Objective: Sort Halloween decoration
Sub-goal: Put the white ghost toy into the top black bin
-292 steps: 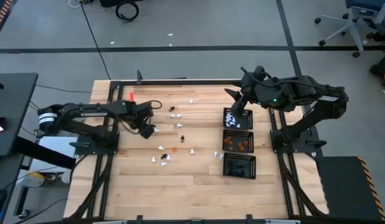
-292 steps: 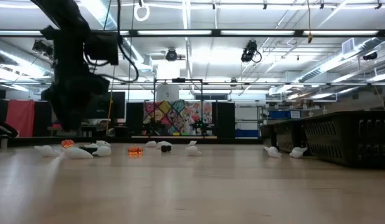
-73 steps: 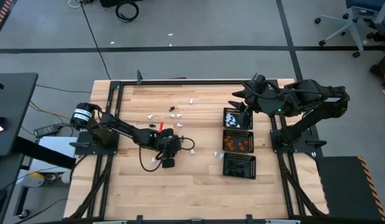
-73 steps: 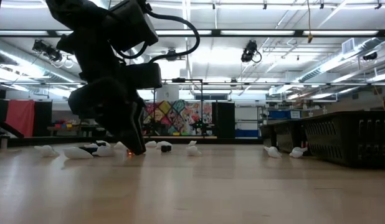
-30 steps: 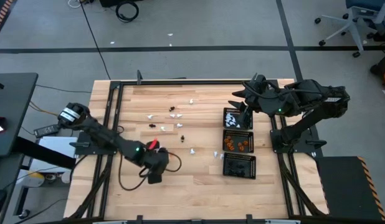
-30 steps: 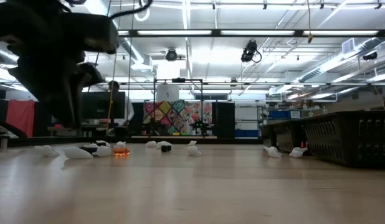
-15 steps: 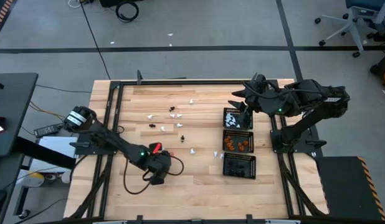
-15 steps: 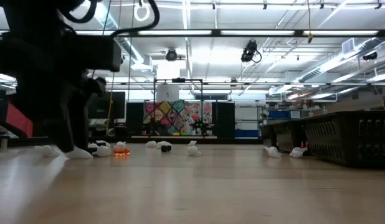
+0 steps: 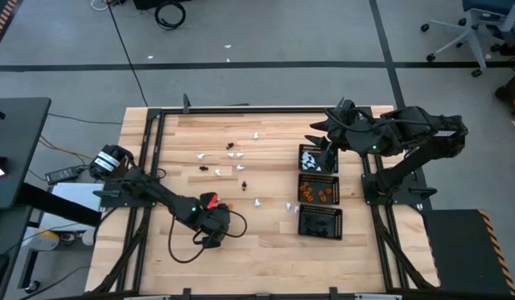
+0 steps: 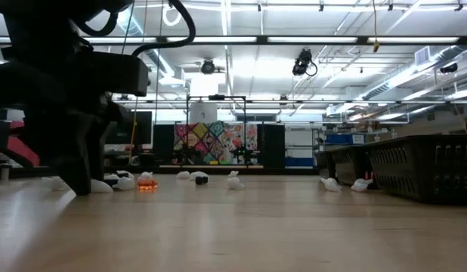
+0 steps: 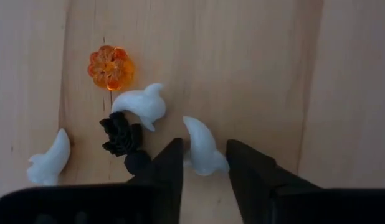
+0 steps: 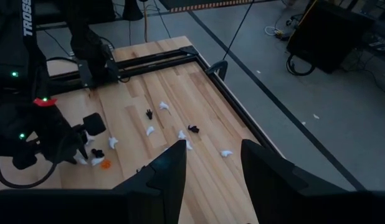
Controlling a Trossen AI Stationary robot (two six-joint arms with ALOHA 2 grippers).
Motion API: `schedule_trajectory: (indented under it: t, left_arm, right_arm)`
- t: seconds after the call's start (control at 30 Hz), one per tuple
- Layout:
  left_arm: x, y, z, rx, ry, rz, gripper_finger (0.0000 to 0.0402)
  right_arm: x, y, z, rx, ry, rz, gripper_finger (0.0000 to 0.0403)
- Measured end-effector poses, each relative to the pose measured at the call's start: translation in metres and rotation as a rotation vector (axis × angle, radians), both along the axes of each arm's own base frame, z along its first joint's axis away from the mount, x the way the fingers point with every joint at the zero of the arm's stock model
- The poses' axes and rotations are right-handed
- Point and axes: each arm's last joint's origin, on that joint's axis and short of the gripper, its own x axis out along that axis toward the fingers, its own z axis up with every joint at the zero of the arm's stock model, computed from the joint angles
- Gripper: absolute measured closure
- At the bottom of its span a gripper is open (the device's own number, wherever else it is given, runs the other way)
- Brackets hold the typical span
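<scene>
Here, three white trinkets [image 11: 202, 148] — one orange [image 11: 110, 67], one black [image 11: 122, 134].

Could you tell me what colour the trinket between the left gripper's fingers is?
White trinket; clearest in the left wrist view.

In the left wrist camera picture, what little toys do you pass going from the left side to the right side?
White ghost at the edge → orange pumpkin → black trinket → second white ghost → third white ghost, lying between the left gripper's open fingers.
</scene>
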Motion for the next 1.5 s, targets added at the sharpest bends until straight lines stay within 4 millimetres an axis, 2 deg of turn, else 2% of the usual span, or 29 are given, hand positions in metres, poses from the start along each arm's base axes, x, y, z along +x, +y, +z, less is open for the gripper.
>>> schedule_trajectory:
  t: [0.13, 0.23, 0.77, 1.07, 1.27, 1.4, 1.5]
  left_arm:
    - [0.000, 0.000, 0.000, -0.008, 0.002, 0.012, 0.0347]
    - [0.000, 0.000, 0.001, -0.018, 0.001, 0.017, 0.0369]
    - [0.001, 0.005, 0.012, -0.041, -0.052, 0.041, 0.0368]
    - [0.019, 0.010, 0.018, -0.080, -0.199, 0.056, 0.0368]
    - [0.040, 0.030, 0.026, -0.138, -0.335, 0.136, 0.0368]
    - [0.055, 0.063, 0.028, -0.200, -0.389, 0.227, 0.0368]
    - [0.068, 0.088, 0.033, -0.185, -0.440, 0.257, 0.0368]
  right_arm:
    - [0.000, 0.000, 0.000, 0.000, 0.000, 0.000, 0.0245]
    - [0.000, 0.000, 0.000, 0.000, 0.000, 0.000, 0.0245]
    - [0.000, 0.000, 0.000, -0.006, 0.003, 0.004, 0.0245]
    - [0.000, 0.000, 0.000, -0.005, 0.003, 0.004, 0.0245]
    - [0.000, 0.000, 0.000, -0.006, 0.003, 0.004, 0.0245]
    - [0.001, 0.000, 0.001, -0.019, -0.001, 0.015, 0.0245]
    - [0.002, 0.000, 0.003, -0.030, -0.017, 0.024, 0.0245]
